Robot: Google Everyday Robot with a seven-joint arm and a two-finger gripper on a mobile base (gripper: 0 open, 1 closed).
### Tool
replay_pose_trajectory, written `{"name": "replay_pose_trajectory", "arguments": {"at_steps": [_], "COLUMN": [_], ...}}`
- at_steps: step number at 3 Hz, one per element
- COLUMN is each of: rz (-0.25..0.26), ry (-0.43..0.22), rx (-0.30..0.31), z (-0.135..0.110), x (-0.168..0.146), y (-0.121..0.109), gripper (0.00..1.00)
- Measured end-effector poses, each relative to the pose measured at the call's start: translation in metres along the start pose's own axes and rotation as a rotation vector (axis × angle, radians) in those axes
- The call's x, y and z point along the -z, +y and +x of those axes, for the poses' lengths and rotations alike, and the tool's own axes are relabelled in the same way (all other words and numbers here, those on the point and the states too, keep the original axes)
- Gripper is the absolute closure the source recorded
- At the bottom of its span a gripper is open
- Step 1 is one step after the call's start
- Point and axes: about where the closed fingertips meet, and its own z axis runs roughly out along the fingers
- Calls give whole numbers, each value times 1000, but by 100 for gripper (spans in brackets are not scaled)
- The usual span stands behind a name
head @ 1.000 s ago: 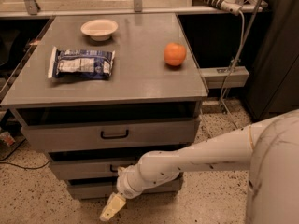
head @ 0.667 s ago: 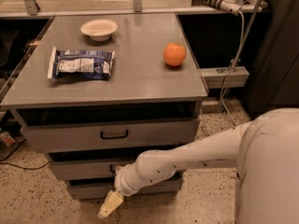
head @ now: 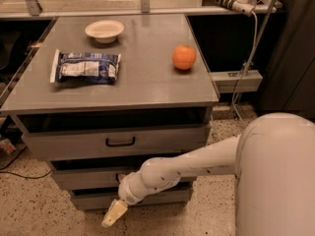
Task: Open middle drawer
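A grey cabinet has three stacked drawers. The middle drawer (head: 81, 177) is a flat grey front below the top drawer (head: 74, 144). Its handle is mostly hidden behind my wrist. My gripper (head: 114, 214) hangs low in front of the cabinet, just below the middle drawer and in front of the bottom drawer (head: 162, 197). A cream fingertip (head: 112, 216) points down toward the floor. My white arm (head: 187, 166) reaches in from the right across the middle drawer's front.
On the cabinet top (head: 147, 82) lie a chip bag (head: 86, 67), a white bowl (head: 104, 30) and an orange (head: 184, 57). The top drawer has a black bar handle (head: 120, 142). The floor (head: 39, 210) is speckled. Cables and a power strip (head: 231, 1) are at the right.
My gripper and wrist have shifted slightly left and down along the cabinet front. The large white arm link at the right fills more of the view. The drawers have not moved.
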Motion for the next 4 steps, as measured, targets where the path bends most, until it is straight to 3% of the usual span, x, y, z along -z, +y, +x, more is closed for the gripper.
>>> {"name": "replay_pose_trajectory", "arguments": {"at_steps": [2,4], "rz": [0,-33], "ry": [28,81], "rx": [32,35], "z": [16,36], "x": [-11,-18], "y": [-21,-13], "gripper": [0,0]}}
